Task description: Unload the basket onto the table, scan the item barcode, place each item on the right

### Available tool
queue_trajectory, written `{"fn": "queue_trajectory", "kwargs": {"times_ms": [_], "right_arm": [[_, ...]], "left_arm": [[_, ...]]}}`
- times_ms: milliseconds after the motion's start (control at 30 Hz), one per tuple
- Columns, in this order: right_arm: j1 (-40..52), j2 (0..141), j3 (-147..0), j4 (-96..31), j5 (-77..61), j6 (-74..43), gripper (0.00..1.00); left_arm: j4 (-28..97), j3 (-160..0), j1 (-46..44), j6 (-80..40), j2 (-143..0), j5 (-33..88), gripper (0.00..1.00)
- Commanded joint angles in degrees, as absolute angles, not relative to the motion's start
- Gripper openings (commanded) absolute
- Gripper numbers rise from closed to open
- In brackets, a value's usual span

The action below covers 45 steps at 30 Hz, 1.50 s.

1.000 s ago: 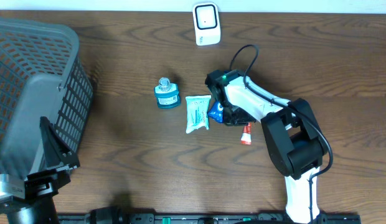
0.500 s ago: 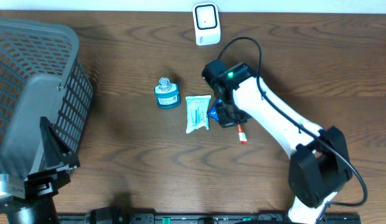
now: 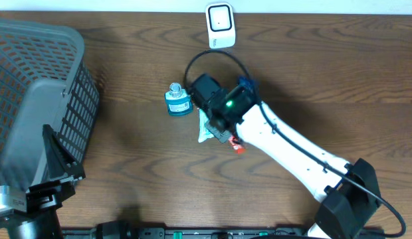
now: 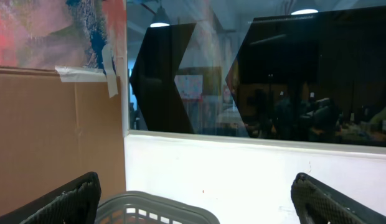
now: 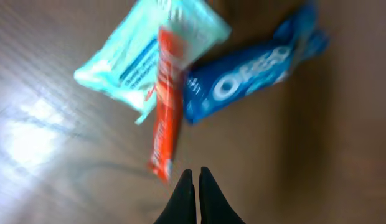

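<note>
Your right gripper (image 5: 195, 175) is clenched, finger against finger, and nothing shows between the tips, so no grasp. Just ahead of those tips and a touch to their left sits the near end of the red tube (image 5: 165, 112); I'd take that as the item to scan. It lies slantwise, its far end over the teal packet (image 5: 143, 56), its side touching or nearly touching the blue biscuit pack (image 5: 249, 81).

Expect it to be light, smooth-skinned and a bit squashy, so it may roll or slip out of a hard pinch. Open up, come down across its middle, squeeze gently and keep the printed faces uncovered. No barcode shows yet.

Writing: "OREO" in white on the blue pack, clear enough. The tube's white lettering and the packet's blue print are too blurred to read.

Further out, beside the arm, there's a small blue bottle (image 3: 179, 101). The white scanner (image 3: 220, 25) stands well beyond the gripper at the far edge of the table (image 3: 126, 159). Your left gripper (image 4: 194, 183) is spread wide, empty, with the grey basket (image 4: 155, 208) just in front of it.
</note>
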State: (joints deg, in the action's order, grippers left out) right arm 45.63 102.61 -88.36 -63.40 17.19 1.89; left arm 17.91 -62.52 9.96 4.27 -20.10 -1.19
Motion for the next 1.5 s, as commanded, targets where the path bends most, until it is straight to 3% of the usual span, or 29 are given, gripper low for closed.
{"fn": "queue_trajectory", "kwargs": {"times_ms": [0, 133, 233, 267, 300, 333, 400, 600, 733, 933, 1200, 1467], "right_arm": [[48.77, 100.51, -89.19, -61.19, 30.74, 9.47, 0.01], [51.05, 100.29, -89.19, -58.54, 36.62, 11.29, 0.01], [51.66, 100.29, -89.19, -59.02, 33.39, 9.39, 0.01], [51.64, 100.29, -89.19, -59.51, 31.57, 7.86, 0.15], [51.57, 100.29, -89.19, -60.18, 29.67, 6.20, 0.40], [51.40, 100.29, -89.17, -60.86, 27.86, 5.10, 0.51], [50.94, 100.31, -89.17, -62.15, 23.81, 2.68, 0.54], [45.74, 100.31, -89.12, -62.72, 7.64, -0.82, 0.55], [39.31, 100.44, -86.72, -60.42, 4.12, -1.63, 0.65], [35.79, 100.44, -78.94, -55.05, 9.06, -6.39, 0.62], [42.52, 100.51, -72.07, -47.11, 23.05, -13.56, 0.65], [46.78, 100.57, -66.52, -41.58, 30.35, -19.75, 0.57]], "left_arm": [[16.16, -63.33, 9.93, 3.77, -19.55, -0.84, 0.98], [12.56, -63.33, 9.93, 3.77, -19.55, -0.84, 0.98], [12.10, -63.33, 9.93, 3.77, -19.55, -0.84, 0.98], [12.14, -63.33, 9.93, 3.77, -19.55, -0.84, 0.98], [12.14, -63.33, 9.93, 3.77, -19.55, -0.84, 0.98], [12.12, -63.33, 9.93, 3.77, -19.55, -0.84, 0.98], [12.10, -63.33, 9.93, 3.77, -19.55, -0.84, 0.98], [12.19, -63.33, 9.93, 3.77, -19.55, -0.84, 0.98], [12.34, -63.33, 9.93, 3.77, -19.55, -0.84, 0.98], [12.34, -63.33, 9.93, 3.75, -19.55, -0.82, 0.98], [12.34, -63.33, 9.93, 3.77, -19.55, -0.82, 0.98], [12.56, -63.33, 9.93, 3.77, -19.55, -0.82, 0.98]]}}
